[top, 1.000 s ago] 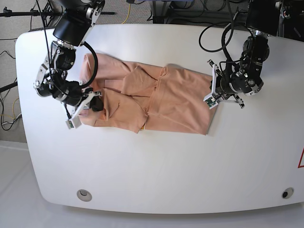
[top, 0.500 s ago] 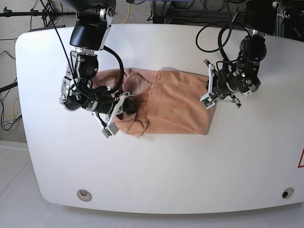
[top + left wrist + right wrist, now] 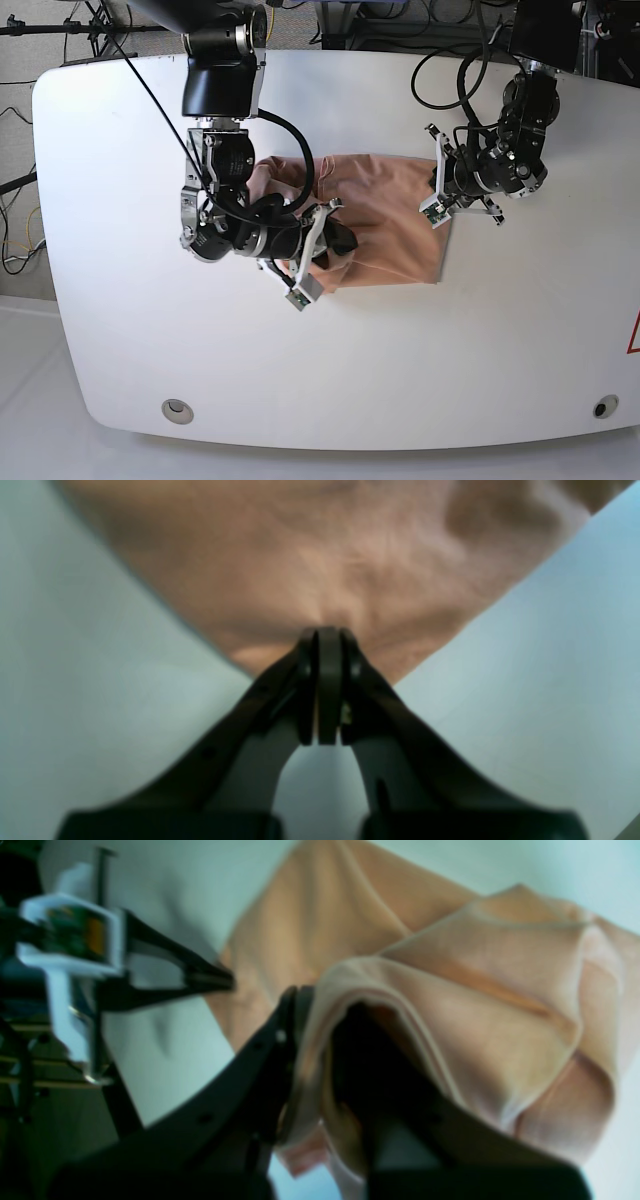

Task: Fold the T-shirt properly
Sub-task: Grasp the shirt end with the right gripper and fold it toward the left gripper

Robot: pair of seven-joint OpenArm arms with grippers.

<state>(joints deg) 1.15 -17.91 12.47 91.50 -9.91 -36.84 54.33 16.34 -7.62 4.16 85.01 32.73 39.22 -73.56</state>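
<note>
The T-shirt [image 3: 385,215], lying mid-worktop [image 3: 500,330] with its long axis across the base view, is clamped at both ends: the right pincer [image 3: 330,238] holds a lifted fold over the body, facing the left pincer [image 3: 441,205] pinching the opposite edge.

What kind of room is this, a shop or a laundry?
More likely a robotics lab or test bench. Two black robot arms work over a bare white table on a pink T-shirt, and loose cables and equipment crowd its far edge.
</note>
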